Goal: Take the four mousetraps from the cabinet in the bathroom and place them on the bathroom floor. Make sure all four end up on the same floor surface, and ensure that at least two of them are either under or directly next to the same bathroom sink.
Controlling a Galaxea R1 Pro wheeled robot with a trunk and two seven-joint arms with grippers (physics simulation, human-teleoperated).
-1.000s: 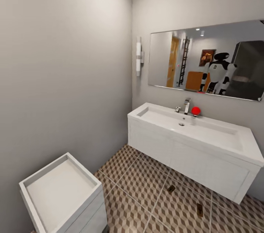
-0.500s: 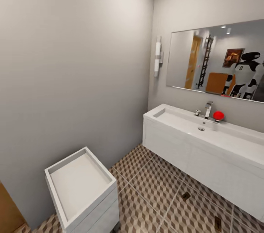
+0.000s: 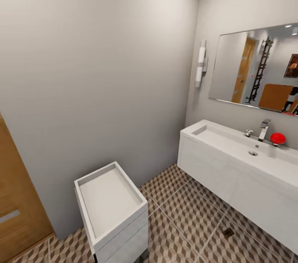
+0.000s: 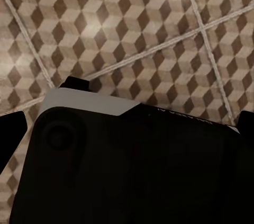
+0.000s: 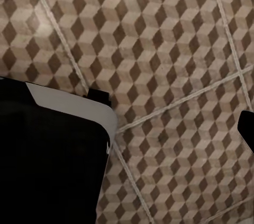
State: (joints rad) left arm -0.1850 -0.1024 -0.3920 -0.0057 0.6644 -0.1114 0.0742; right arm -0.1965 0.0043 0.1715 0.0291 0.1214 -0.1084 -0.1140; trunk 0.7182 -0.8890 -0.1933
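One mousetrap point(image 3: 228, 232), a small dark brown rectangle, lies on the bathroom floor point(image 3: 182, 209) of cube-patterned tiles, just in front of the white sink unit point(image 3: 231, 172). An orange-brown piece of furniture point(image 3: 275, 97) shows as a reflection in the mirror; I cannot tell if it is the cabinet. My left gripper point(image 4: 129, 128) hangs over the floor tiles with dark fingers point(image 4: 10, 139) at both edges of the left wrist view, open and empty. My right gripper point(image 5: 127, 128) also points at the tiles, one finger point(image 5: 247, 128) at the picture's edge, nothing held.
A white box-like unit point(image 3: 111, 209) with an open tray top stands against the grey wall. An orange-brown wooden panel point(image 3: 18, 196) fills the left edge. A tap point(image 3: 264, 129) and a red ball point(image 3: 277, 138) sit on the sink. My dark base point(image 4: 132, 176) shows under both wrists.
The head camera has swung left, so sink, mirror and white unit slid right. The wooden panel has come in at the left; most of my reflection and one floor mousetrap have left the picture.
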